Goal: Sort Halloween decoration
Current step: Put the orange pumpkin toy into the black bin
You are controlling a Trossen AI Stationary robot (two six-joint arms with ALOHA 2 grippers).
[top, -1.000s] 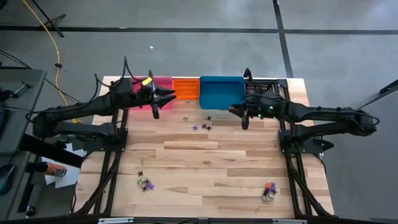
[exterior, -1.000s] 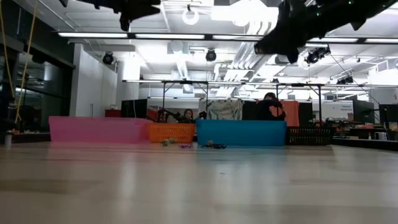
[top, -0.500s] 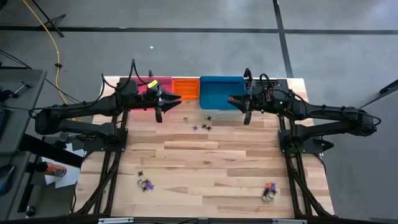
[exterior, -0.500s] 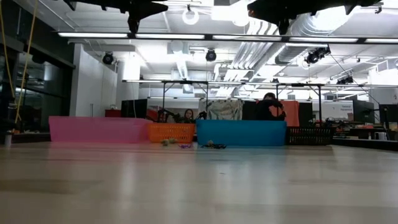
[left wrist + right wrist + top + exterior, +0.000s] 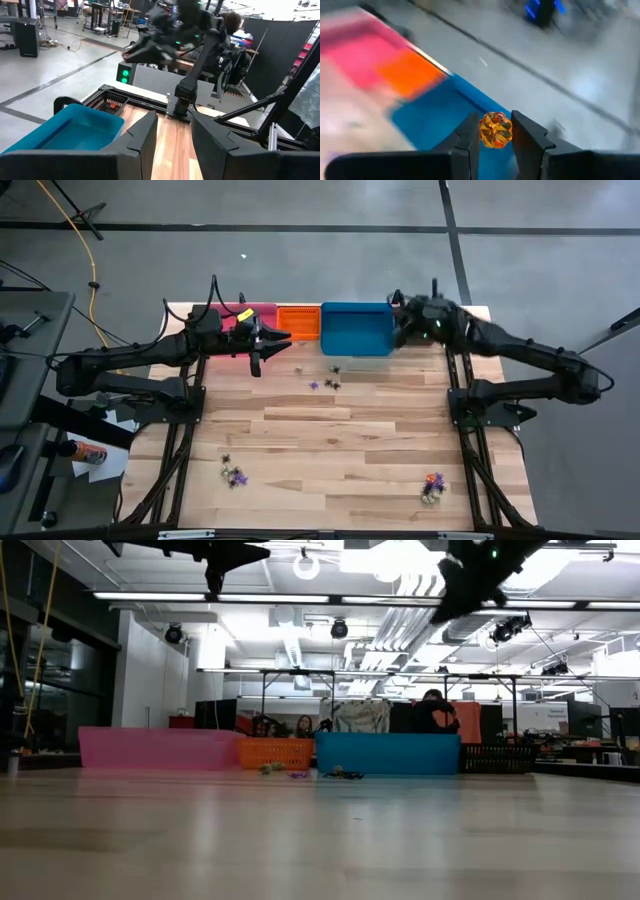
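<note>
The right gripper (image 5: 495, 131) is pinching a tiny orange pumpkin trinket (image 5: 495, 130) between its fingers, hanging above the blue bin (image 5: 356, 328)'s far right corner; the left gripper (image 5: 172, 137) is hovering over the pink bin (image 5: 262, 312) and orange bin (image 5: 298, 322), jaws partly apart and holding nothing; loose trinkets (image 5: 325, 378) are lying before the blue bin, with clusters (image 5: 234, 474) near the table (image 5: 340, 440)'s front edge.

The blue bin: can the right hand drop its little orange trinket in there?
Probably yes. The right hand grips the orange trinket between its fingers and hangs high by the blue bin, near its right end. The bin is open on top, and nothing seems to block the way.
</note>
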